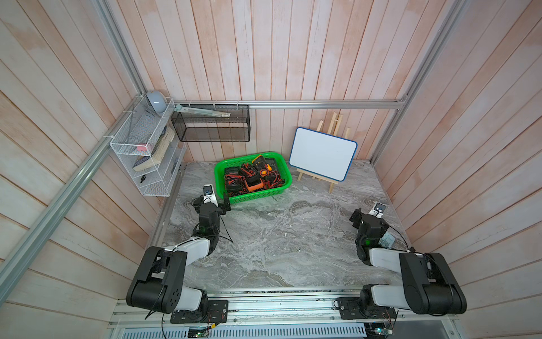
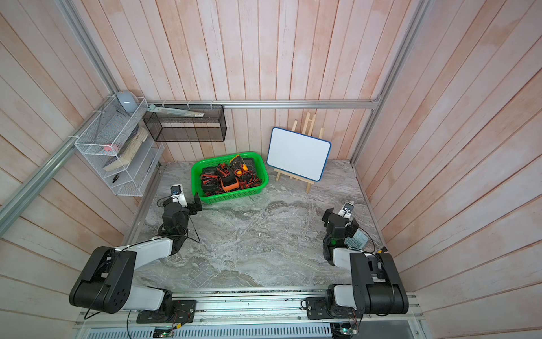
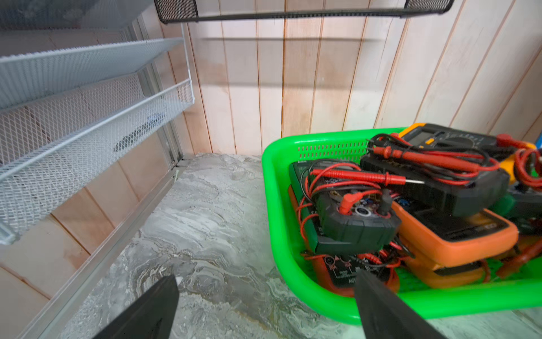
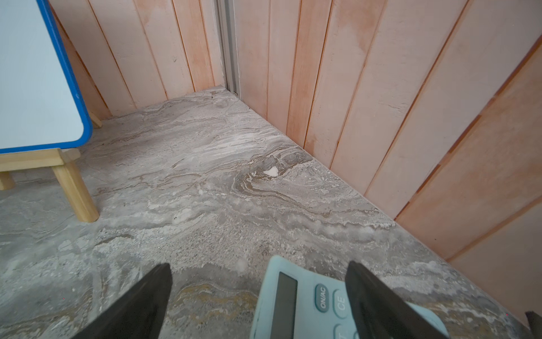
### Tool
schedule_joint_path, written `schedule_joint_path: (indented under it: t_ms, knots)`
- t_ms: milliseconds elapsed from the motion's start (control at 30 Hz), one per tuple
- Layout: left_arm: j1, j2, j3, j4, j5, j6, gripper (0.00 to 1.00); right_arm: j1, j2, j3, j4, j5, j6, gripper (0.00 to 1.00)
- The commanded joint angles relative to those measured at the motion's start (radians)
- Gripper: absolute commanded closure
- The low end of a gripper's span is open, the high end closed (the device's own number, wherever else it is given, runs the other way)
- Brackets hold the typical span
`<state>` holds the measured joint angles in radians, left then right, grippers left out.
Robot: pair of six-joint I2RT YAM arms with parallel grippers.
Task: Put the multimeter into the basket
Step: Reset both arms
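The bright green basket (image 1: 258, 196) (image 2: 234, 199) (image 3: 269, 205) stands at the back of the marble table. Several multimeters lie piled inside it with tangled red and black leads: an orange one (image 1: 253, 184) (image 2: 229, 183) (image 3: 457, 237), a black one (image 3: 357, 217), and a yellow-edged one (image 3: 434, 138) at the back. My left gripper (image 1: 220, 205) (image 2: 195, 205) (image 3: 267, 277) is open and empty at the basket's near left corner, one finger over the rim. My right gripper (image 1: 368, 218) (image 2: 341, 221) (image 4: 258, 267) is open and empty near the right wall. No multimeter shows on the table.
A pale blue calculator (image 1: 387, 240) (image 2: 356, 242) (image 4: 293, 305) lies under my right gripper. A whiteboard on a wooden easel (image 1: 322, 154) stands to the right of the basket. A black mesh bin (image 1: 211, 123) and a white wire rack (image 1: 143, 152) hang on the walls.
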<state>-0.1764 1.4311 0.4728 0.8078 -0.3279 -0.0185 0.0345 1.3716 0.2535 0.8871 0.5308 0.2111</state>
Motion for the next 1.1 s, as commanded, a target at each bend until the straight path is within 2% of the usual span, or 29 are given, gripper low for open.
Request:
schedule_joint_path:
  t_ms: [0,133,200,300,533,633,700,800,900,1000,1067]
  knots:
    - [0.005,-0.005,-0.03,0.129,0.003,0.027,0.0,-0.008,0.033,0.002,0.201,0.009,-0.054,0.02]
    - [0.006,-0.061,-0.078,0.131,-0.004,0.024,0.0,-0.023,0.114,-0.011,0.329,-0.029,-0.075,0.02]
    - [0.008,-0.101,-0.101,0.119,-0.019,0.028,0.0,-0.025,0.101,0.035,0.206,-0.074,-0.068,0.02]
    - [0.021,-0.15,-0.127,0.099,-0.03,0.021,0.0,-0.026,0.14,0.022,0.302,-0.16,-0.121,0.02]
    - [0.039,-0.16,-0.17,0.13,-0.017,0.013,0.0,-0.041,0.136,0.013,0.306,-0.25,-0.129,0.02]
    - [0.041,-0.158,-0.166,0.119,-0.009,0.035,0.0,-0.042,0.149,-0.041,0.385,-0.268,-0.13,0.02]
    - [0.048,-0.161,-0.191,0.131,0.001,0.048,0.0,-0.042,0.215,-0.101,0.607,-0.259,-0.146,0.02]
    - [0.079,-0.105,-0.249,0.268,0.041,0.042,0.0,-0.039,0.163,-0.044,0.408,-0.26,-0.135,0.02]
    - [0.093,0.001,-0.261,0.385,0.062,0.046,0.0,-0.038,0.204,-0.074,0.534,-0.262,-0.146,0.02]
    - [0.102,0.107,-0.274,0.513,0.094,0.053,0.0,-0.038,0.185,-0.063,0.481,-0.261,-0.141,0.02]
    - [0.115,0.154,-0.276,0.549,0.124,0.047,0.0,-0.039,0.202,-0.072,0.528,-0.259,-0.142,0.02]
